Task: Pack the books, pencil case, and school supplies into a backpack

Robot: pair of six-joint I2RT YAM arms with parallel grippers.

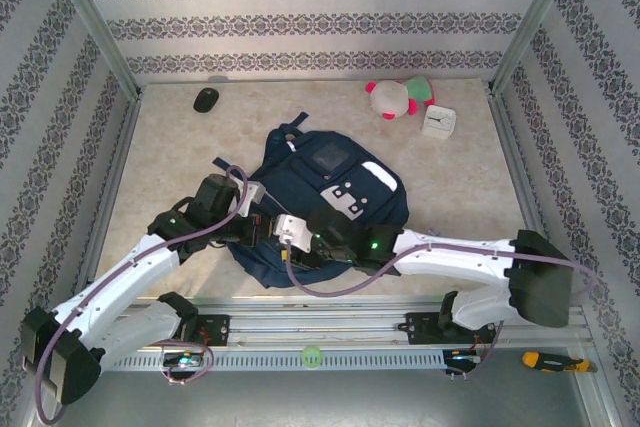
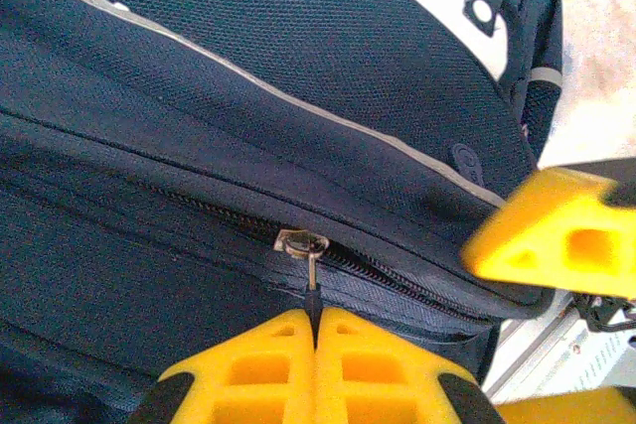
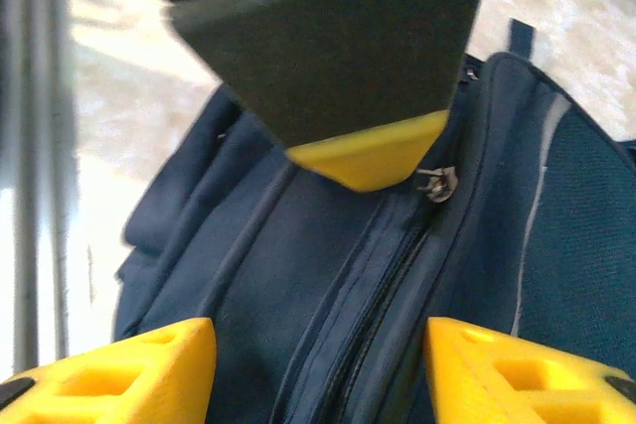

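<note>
At eleven o'clock on the table (image 1: 170,157), a black computer mouse (image 1: 205,99) lies well apart from everything else. Nearer the centre, the left gripper (image 2: 315,317) comes in from seven o'clock. Its yellow fingers are clenched together on the metal zipper pull (image 2: 303,245) of the backpack (image 1: 300,162), with the tab pinched between the tips. The navy backpack lies flat mid-table, front patch up. The right gripper (image 3: 318,335) enters from four o'clock, jaws released and spread wide over the zipper seam, grasping nothing, just beside the left one. At one o'clock sits a pink-and-white plush toy (image 1: 392,97), a white square clock (image 1: 439,122) just beside it. An orange-handled screwdriver (image 1: 545,359) lies at five o'clock.
</note>
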